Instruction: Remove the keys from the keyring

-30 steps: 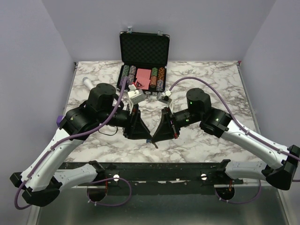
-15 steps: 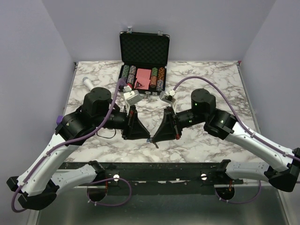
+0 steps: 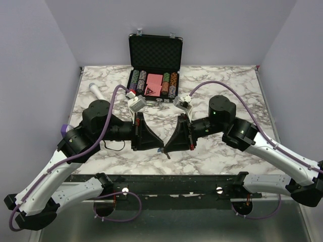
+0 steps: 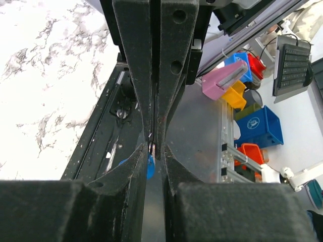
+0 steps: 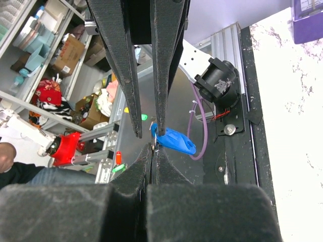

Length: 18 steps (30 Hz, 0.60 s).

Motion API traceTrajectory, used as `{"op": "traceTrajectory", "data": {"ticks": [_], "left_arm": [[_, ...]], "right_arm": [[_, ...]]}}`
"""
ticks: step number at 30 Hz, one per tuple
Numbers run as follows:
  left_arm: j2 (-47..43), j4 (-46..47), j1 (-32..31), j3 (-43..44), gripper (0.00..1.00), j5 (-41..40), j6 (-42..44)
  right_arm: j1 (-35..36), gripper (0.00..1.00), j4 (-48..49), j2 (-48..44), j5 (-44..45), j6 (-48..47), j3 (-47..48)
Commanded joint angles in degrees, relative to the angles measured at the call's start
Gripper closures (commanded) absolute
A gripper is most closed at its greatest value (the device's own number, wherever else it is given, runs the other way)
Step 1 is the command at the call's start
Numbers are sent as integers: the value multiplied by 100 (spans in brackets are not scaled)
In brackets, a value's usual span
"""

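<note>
From above, my left gripper (image 3: 160, 146) and right gripper (image 3: 168, 147) meet tip to tip over the near edge of the marble table (image 3: 217, 91). In the left wrist view my left fingers show a thin gap, with the blue keyring (image 4: 150, 167) just below them; whether they grip it I cannot tell. In the right wrist view my right fingers are pressed together on its thin metal ring.

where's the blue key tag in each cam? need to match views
Top external: blue key tag is only a small blue patch under where the left claw and right claw meet.
Left wrist: blue key tag, a sliver low centre.
Right wrist: blue key tag, clear, centre.
Shared landmark: marble tabletop, upper left in left wrist, right edge in right wrist.
</note>
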Motion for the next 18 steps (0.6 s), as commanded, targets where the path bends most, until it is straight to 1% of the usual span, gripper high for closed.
{"op": "traceTrajectory", "data": {"ticks": [1,11,14,16,18], "left_arm": [[-79,341,-80,-38,76,-203,-225],[-105,236,-264,-74,78,-396,-287],[-96,192,-308,-47,80,-502,-304],[-87,209,-343,-38,86,-528,-331],[-61,201,-378,-3,95,-572,-348]], "right_arm": [[72,99,84,-95,206,49,199],[80,99,198,-191,373,75,225],[89,99,233,-209,417,75,252],[81,99,277,-227,417,84,252],[89,99,286,-244,417,102,252]]}}
